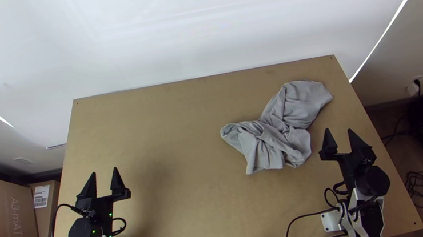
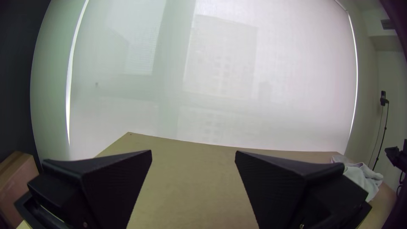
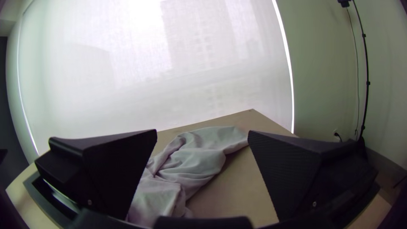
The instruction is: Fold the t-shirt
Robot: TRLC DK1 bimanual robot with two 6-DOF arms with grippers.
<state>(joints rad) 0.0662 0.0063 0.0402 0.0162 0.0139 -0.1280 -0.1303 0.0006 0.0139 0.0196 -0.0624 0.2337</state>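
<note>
T-shirt (image 1: 280,144) bunched up on the right half of the table (image 1: 164,115)!

And we start big: the pale screen (image 1: 194,23) stretches beyond the table's far edge, and that light wooden top spreads out between the two arms. Now the t-shirt, grey and heavily creased, one broad lobe running toward the far right corner, the rest rumpled nearer the middle. Down to the grippers: the left gripper (image 1: 105,171) sits over the left side, fingers wide apart, holding nothing. The right gripper (image 1: 338,130), near the cloth, is parted and empty too.
</note>
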